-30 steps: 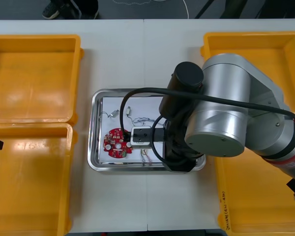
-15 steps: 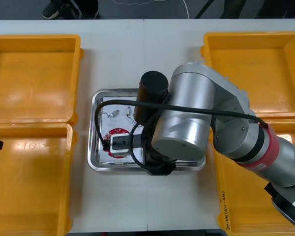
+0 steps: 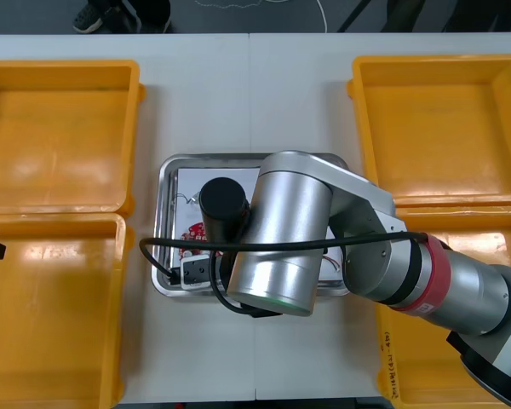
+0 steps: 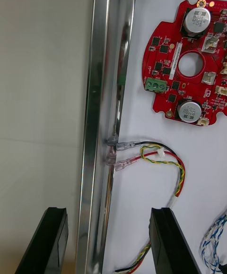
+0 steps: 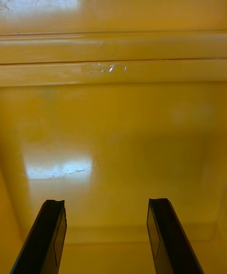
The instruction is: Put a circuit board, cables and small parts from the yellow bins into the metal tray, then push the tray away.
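Your right tool [image 4: 108,213] hung over the near edge of the metal tray [image 4: 94,113], close to the middle of that edge. Its fingers [image 4: 163,226] were spread wide and held nothing. One finger was over the bare surface [image 4: 42,89] just outside the tray. The other was over the white inside of the tray.

The round red circuit board [image 4: 163,73] lay flat on the white inside, in the left part of the tray. The red and yellow cable [image 4: 178,172] lay in a loop on the right side of the board, between the board and the tool. Its clear ends reached the tray's near wall. A bit of the blue and white cable [image 4: 213,236] lay beside it, farther from the wall.

From above, your big right arm [image 3: 281,239] covered much of the tray.

Your left tool [image 5: 106,203] was parked inside the near left yellow bin [image 5: 113,113], fingers spread and holding nothing.
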